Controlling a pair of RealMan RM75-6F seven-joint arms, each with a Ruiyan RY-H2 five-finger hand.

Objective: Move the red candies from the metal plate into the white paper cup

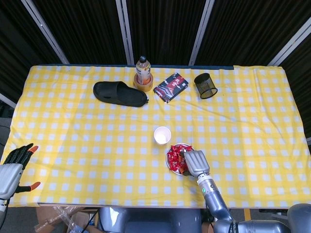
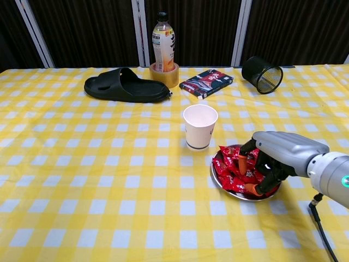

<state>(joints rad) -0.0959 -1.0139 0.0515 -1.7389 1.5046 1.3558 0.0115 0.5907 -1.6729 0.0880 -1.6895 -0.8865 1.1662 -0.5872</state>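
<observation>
Your right hand (image 2: 275, 159), fingers curled down into the pile; whether they grip one, you cannot tell. Under it: red foil-wrapped candies (image 2: 232, 169), light, crinkly, slippery, heaped on round metal plate (image 2: 218, 183); pinch a wrapper's twisted end. Just beyond, leftward: upright white paper cup (image 2: 199, 126), tips easily.

Glossy red candies (image 2: 234, 169) fill a shiny metal plate (image 2: 218, 180). The paper cup (image 2: 199, 126) looks matt white. The checked tablecloth (image 2: 98, 180) is soft cloth.
</observation>
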